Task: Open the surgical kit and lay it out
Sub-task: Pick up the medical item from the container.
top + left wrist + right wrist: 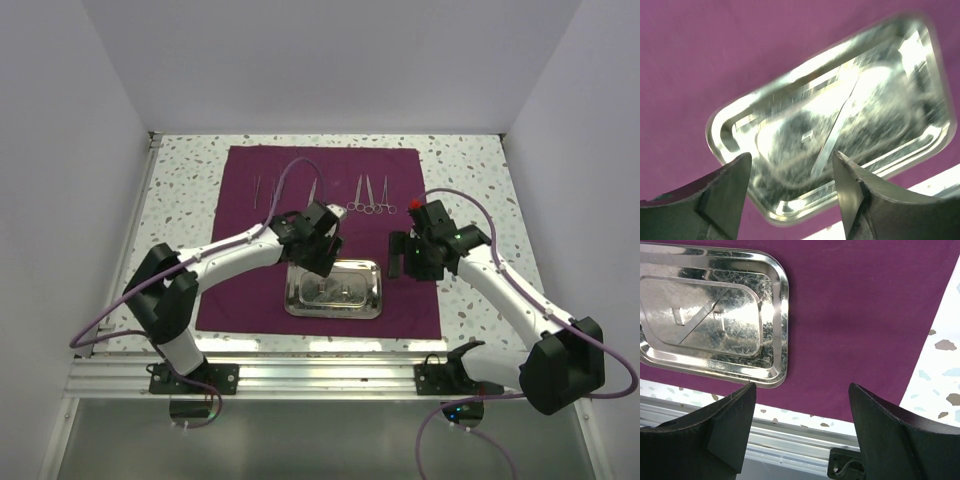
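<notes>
The dark purple cloth (330,165) lies spread flat on the table. Several thin silver instruments rest along its far part: straight ones (258,190) on the left and ring-handled forceps (368,196) on the right. The shiny steel tray (300,305) sits on the near middle of the cloth, with one thin silver tool (837,127) lying diagonally in it. My left gripper (322,250) hovers over the tray's far edge, open (790,157) with nothing between its fingers. My right gripper (405,262) hangs just right of the tray (782,315), open (802,387) and empty over the cloth (865,315).
Speckled white tabletop (470,175) shows around the cloth. An aluminium rail (320,375) runs along the near edge, where both arm bases are bolted. White walls close in the left, right and far sides.
</notes>
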